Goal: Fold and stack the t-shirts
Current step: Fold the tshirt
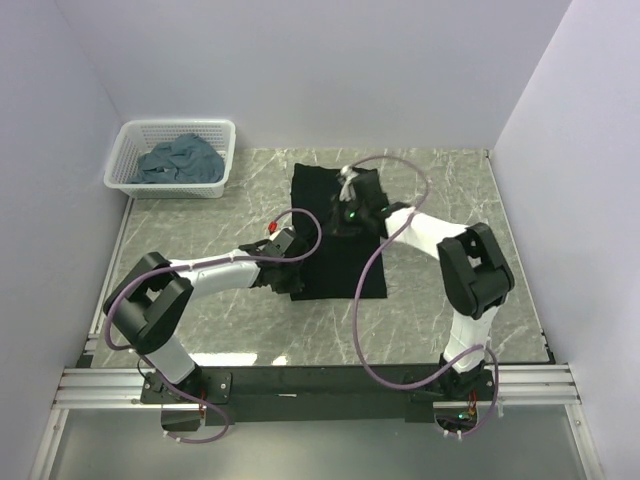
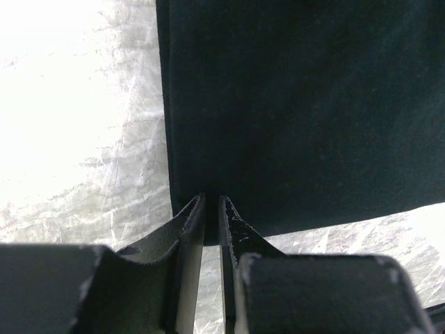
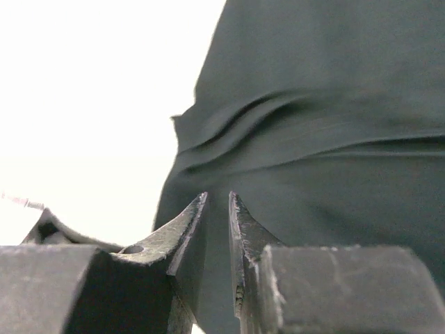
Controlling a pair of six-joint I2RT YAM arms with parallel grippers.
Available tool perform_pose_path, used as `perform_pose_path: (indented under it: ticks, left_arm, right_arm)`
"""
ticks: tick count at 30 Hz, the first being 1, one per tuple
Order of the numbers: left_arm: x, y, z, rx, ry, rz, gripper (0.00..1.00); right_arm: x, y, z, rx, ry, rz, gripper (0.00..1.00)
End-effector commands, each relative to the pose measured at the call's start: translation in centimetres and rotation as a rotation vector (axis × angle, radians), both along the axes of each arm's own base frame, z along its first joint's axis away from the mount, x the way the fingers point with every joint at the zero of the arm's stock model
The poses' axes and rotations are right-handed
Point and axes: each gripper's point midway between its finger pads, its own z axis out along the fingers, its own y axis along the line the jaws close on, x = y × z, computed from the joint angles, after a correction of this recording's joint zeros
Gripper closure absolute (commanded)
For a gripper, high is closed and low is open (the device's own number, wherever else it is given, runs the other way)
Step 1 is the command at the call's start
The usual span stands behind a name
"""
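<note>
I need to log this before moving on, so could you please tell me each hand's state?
Left hand: nearly closed, empty, at the black t-shirt's corner.
Right hand: nearly closed, above the black t-shirt.

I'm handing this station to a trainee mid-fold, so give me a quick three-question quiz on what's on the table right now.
1. True or false: the black t-shirt lies in the white basket.
2. What does the basket hold? A) blue-grey cloth B) nothing C) a towel roll
3. Which gripper is at the black t-shirt's near-left corner?
Key: 1 false, it lies spread on the table. 2 A. 3 the left gripper.
</note>
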Motion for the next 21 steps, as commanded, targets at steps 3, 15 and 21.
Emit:
perform_pose_path:
  ticks: [3, 15, 21]
  left_arm:
    - [-3.4, 2.4, -1.8, 0.077, 0.115, -0.003, 0.79]
    - [-4.5, 3.1, -2.1, 0.079, 0.134, -0.011, 0.80]
    - [-4.8, 3.7, -2.1, 0.090, 0.133, -0.001, 0.79]
  right_arm:
    - [-4.8, 6.0, -1.2, 0.160, 0.087, 0.198, 0.76]
    - [-0.4, 7.4, -5.4, 0.084, 0.080, 0.197, 0.77]
    - [7.9, 6.5, -1.9, 0.091, -0.026, 0.078, 0.77]
